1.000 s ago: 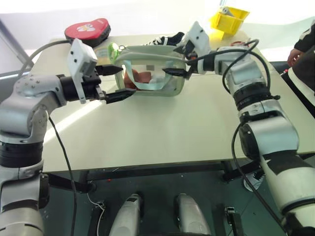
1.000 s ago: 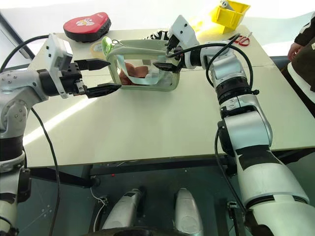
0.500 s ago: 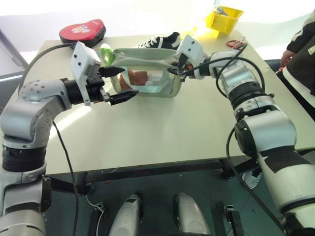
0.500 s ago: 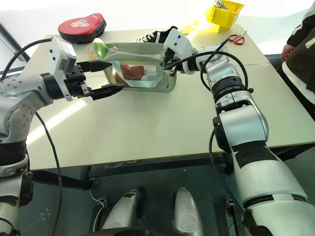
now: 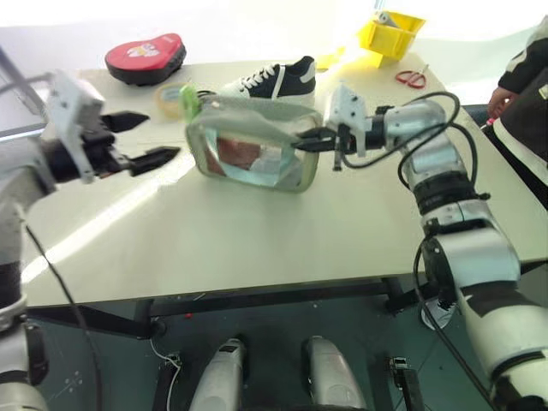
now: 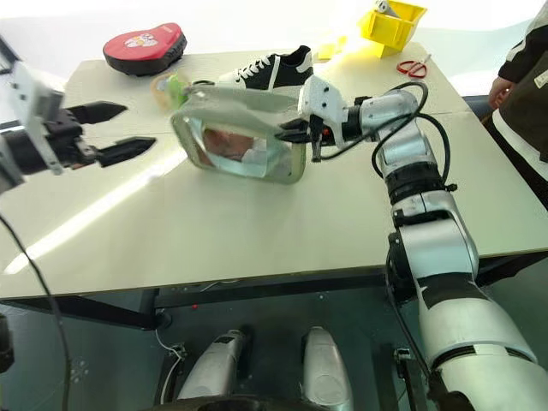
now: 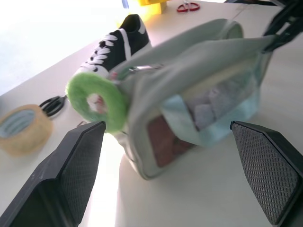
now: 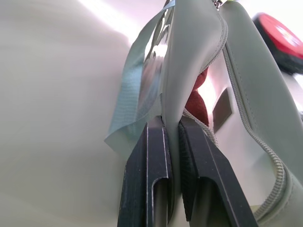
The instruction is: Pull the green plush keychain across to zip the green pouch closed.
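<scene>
now the right gripper (image 5: 315, 140) pinches the pale green pouch (image 5: 253, 145); the fuzzy lime keychain (image 7: 96, 100) ring hangs off its end, and the left gripper (image 5: 145, 139) is wide open.

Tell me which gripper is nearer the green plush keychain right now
Left. The left gripper, open, hovers just off the green plush keychain, apart from it. The right gripper grips the far end of the green pouch.

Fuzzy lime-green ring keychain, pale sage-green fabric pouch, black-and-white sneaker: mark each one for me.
Fuzzy lime-green ring keychain (image 7: 97, 101), left wrist view, on the plush ring.
Pale sage-green fabric pouch (image 5: 248, 116), left eye view, on its top panel.
Black-and-white sneaker (image 6: 276, 68), right eye view, on its side.
</scene>
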Motion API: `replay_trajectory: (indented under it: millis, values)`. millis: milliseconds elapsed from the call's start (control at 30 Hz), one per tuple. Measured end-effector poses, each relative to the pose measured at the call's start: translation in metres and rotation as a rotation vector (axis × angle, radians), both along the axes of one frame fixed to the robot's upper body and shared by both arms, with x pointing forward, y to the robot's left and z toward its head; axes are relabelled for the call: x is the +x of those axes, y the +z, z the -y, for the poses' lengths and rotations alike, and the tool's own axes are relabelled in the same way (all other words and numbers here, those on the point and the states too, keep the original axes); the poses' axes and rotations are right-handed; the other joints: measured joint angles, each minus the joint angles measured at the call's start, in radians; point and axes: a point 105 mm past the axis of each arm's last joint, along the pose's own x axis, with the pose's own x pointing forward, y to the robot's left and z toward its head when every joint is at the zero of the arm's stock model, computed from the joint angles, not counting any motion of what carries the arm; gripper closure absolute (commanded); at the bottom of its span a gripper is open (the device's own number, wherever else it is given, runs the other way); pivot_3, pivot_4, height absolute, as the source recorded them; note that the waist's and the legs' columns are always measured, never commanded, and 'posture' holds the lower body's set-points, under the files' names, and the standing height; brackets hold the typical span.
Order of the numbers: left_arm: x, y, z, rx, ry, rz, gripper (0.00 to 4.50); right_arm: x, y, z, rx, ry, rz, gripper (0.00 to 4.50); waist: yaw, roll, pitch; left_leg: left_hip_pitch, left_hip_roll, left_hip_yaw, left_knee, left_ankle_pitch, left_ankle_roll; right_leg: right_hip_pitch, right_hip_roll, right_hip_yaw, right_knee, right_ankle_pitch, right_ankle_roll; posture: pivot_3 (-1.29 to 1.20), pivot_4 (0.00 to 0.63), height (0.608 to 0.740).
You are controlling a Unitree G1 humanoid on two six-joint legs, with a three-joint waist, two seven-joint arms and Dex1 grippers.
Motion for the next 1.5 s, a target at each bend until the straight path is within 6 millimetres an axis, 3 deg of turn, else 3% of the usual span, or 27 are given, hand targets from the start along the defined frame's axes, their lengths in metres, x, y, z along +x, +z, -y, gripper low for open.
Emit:
replay_trajectory:
  millis: [100, 233, 467, 567, 733, 900, 1167, 1500]
  values:
    - [-0.001, 0.000, -0.008, 0.005, 0.013, -0.013, 0.00, -0.019, 0.002, -0.005, -0.017, 0.089, -0.004, 4.44, 0.002, 0.000, 0.000, 0.000, 0.000, 0.000, 0.001, 0.000, 0.000, 0.000, 0.000, 0.000, 0.000, 0.000, 0.000, 0.00, 0.150, 0.740]
    - [-0.006, 0.001, -0.008, -0.004, -0.002, -0.023, 0.00, -0.026, 0.007, -0.008, -0.021, 0.126, -0.006, 4.44, 0.002, 0.000, 0.000, 0.000, 0.000, 0.000, 0.001, 0.000, 0.000, 0.000, 0.000, 0.000, 0.000, 0.000, 0.000, 0.00, 0.150, 0.740]
    - [-0.012, -0.007, -0.005, 0.007, -0.025, -0.065, 0.00, -0.023, -0.003, -0.006, -0.045, 0.092, -0.004, 4.44, 0.003, 0.000, 0.000, 0.000, 0.000, 0.000, 0.001, 0.000, -0.001, 0.001, 0.000, 0.000, 0.000, 0.000, 0.000, 0.00, 0.150, 0.740]
    - [-0.012, -0.005, -0.009, 0.018, -0.014, -0.061, 0.00, -0.019, 0.003, -0.006, -0.029, 0.064, -0.020, 4.44, 0.003, 0.000, 0.000, 0.000, 0.000, 0.000, 0.001, 0.000, -0.001, 0.000, 0.000, 0.000, 0.000, 0.000, 0.000, 0.00, 0.150, 0.740]
    - [-0.012, -0.003, -0.009, 0.018, -0.017, -0.058, 0.00, -0.013, 0.029, -0.002, 0.019, 0.012, -0.012, 4.44, 0.004, 0.000, 0.000, 0.000, 0.000, 0.000, 0.001, 0.000, -0.001, 0.001, 0.000, 0.000, 0.000, 0.000, 0.000, 0.00, 0.150, 0.740]
    - [-0.011, 0.000, -0.011, 0.016, -0.025, -0.049, 0.00, -0.013, 0.033, 0.002, 0.036, -0.019, 0.001, 4.44, 0.004, 0.000, 0.000, 0.000, 0.000, 0.000, 0.000, 0.000, -0.001, 0.000, -0.001, 0.000, 0.000, 0.000, 0.000, 0.00, 0.150, 0.740]
    - [-0.007, 0.003, -0.005, 0.034, -0.052, -0.038, 0.00, -0.022, -0.009, 0.001, -0.013, -0.012, 0.016, 4.44, 0.003, 0.000, 0.000, 0.001, 0.000, 0.000, 0.001, 0.000, 0.000, 0.001, -0.001, 0.000, 0.000, 0.000, 0.000, 0.00, 0.150, 0.740]
    - [-0.005, 0.004, -0.005, 0.037, -0.062, -0.033, 0.00, -0.026, -0.006, 0.000, -0.039, 0.040, 0.045, 4.44, 0.003, 0.000, 0.000, 0.004, 0.000, 0.001, 0.000, 0.000, 0.000, 0.004, -0.001, 0.000, 0.000, 0.000, 0.000, 0.00, 0.150, 0.740]
